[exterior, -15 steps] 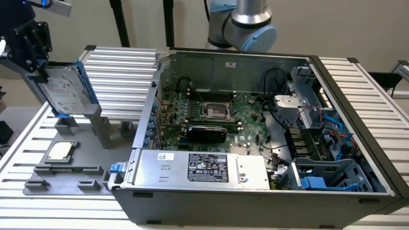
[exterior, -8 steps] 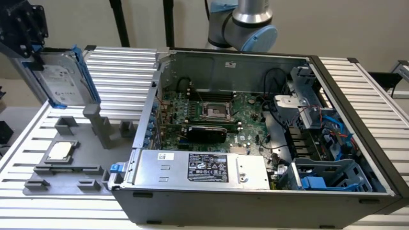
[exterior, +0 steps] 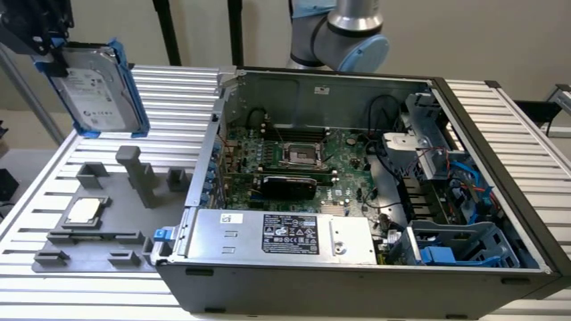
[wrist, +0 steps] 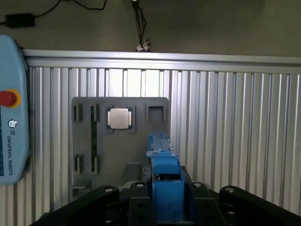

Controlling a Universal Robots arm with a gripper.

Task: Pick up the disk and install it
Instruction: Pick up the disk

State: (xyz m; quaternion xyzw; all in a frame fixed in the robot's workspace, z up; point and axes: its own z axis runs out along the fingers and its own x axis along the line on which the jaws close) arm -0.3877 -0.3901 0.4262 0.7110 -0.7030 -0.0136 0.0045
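Note:
The disk (exterior: 93, 87), a silver-grey hard drive with a white label in a bright blue frame, hangs upright in the air at the exterior view's upper left, above the grey parts tray (exterior: 98, 221). My gripper (exterior: 43, 52) is shut on its upper edge. In the wrist view the blue frame of the disk (wrist: 164, 181) runs edge-on between my black fingers (wrist: 136, 197), high above the tray (wrist: 120, 141). The open computer case (exterior: 357, 194) lies to the exterior view's right, with a blue drive bay (exterior: 459, 244) at its near right corner.
A small square silver chip (exterior: 83, 211) rests on the grey tray, beside upright grey holders (exterior: 141, 174). A grey power supply box with a black label (exterior: 281, 234) fills the case's front. A light blue teach pendant (wrist: 11, 117) lies on the ribbed metal table (exterior: 526, 127).

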